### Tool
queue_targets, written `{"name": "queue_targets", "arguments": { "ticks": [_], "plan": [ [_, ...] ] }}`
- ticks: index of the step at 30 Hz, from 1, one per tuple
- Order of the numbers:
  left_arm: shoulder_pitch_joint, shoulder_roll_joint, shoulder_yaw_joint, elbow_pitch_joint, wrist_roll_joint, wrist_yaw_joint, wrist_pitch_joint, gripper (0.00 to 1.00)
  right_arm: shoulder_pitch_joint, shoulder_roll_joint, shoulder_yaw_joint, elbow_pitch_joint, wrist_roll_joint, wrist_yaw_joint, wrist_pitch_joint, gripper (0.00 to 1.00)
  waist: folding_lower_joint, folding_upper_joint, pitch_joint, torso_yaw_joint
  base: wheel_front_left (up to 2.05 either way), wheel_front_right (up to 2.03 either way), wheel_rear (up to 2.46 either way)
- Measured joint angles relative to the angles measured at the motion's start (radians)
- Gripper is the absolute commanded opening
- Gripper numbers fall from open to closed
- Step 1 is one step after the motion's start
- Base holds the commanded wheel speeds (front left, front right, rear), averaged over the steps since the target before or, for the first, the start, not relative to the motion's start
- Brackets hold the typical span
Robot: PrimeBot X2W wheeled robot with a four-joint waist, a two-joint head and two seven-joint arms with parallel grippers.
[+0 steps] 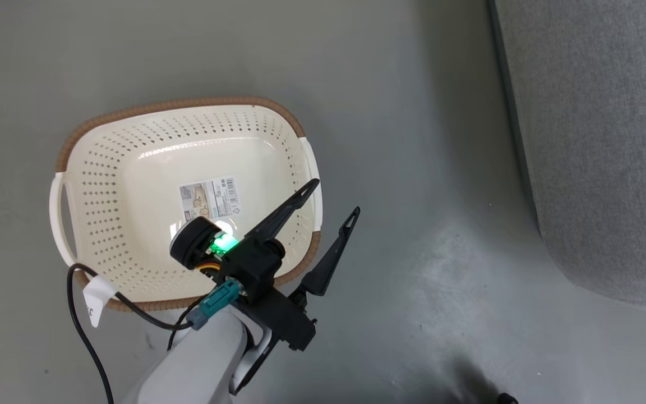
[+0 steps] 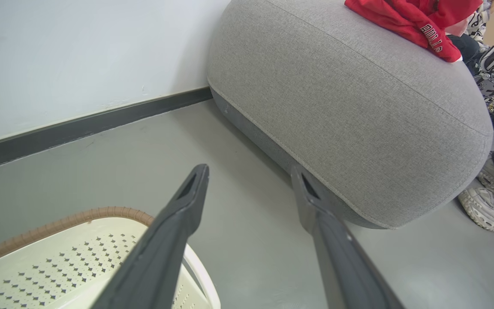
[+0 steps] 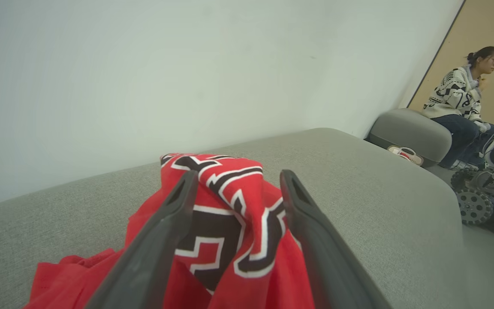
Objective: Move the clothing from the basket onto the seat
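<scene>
There's the left claw (image 1: 337, 196), spread wide and gripping nothing, hanging at the three-o'clock side of the basket (image 1: 188, 104), with the seat (image 1: 598, 140) off at two o'clock. The right claw (image 3: 237, 175) is spread wide too, and the red clothing (image 3: 230, 214) lies heaped on the grey seat, bunched in that gap at six o'clock.
</scene>
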Motion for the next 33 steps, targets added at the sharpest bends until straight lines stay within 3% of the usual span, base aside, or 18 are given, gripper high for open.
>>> {"name": "queue_targets", "arguments": {
  "ticks": [7,12,14,17,22,28,33],
  "plan": [
    [-0.003,-0.027,0.003,0.03,-0.016,0.0,0.0,1.0,-0.016,-0.005,0.059,0.02,-0.029,0.078,-0.019,1.0,0.0,-0.0002,-0.052,0.019,0.0,0.0,0.0],
    [-0.003,-0.051,0.025,0.07,-0.029,0.0,0.0,1.0,-0.03,0.046,0.133,0.03,-0.071,0.126,-0.031,1.0,0.0,-0.0002,-0.115,0.042,0.0,0.0,0.0],
    [0.0,-0.053,0.05,0.089,-0.037,0.0,0.0,1.0,0.014,0.114,0.154,-0.047,-0.089,0.103,-0.038,1.0,-0.0001,-0.0002,-0.139,0.049,0.0,0.0,0.0],
    [0.004,-0.054,0.076,0.104,-0.055,0.0,0.0,1.0,0.094,0.229,0.22,-0.098,-0.115,0.11,-0.04,1.0,0.0,-0.0002,-0.177,0.06,0.0,0.0,0.0],
    [0.014,-0.083,0.091,0.135,-0.061,0.001,0.0,1.0,0.125,0.258,0.264,-0.163,-0.144,0.11,-0.041,1.0,-0.0003,-0.0004,-0.245,0.08,0.0,0.0,0.0],
    [0.056,-0.091,0.131,0.169,-0.072,0.017,0.0,1.0,0.248,0.368,0.334,-0.253,-0.16,0.11,-0.043,1.0,-0.0002,-0.0003,-0.325,0.115,0.0,0.0,0.0],
    [0.073,-0.092,0.154,0.181,-0.072,0.028,0.0,1.0,0.327,0.399,0.37,-0.335,-0.166,0.11,-0.043,1.0,-0.0001,-0.0004,-0.382,0.156,0.0,0.0,0.0]
  ]
}}
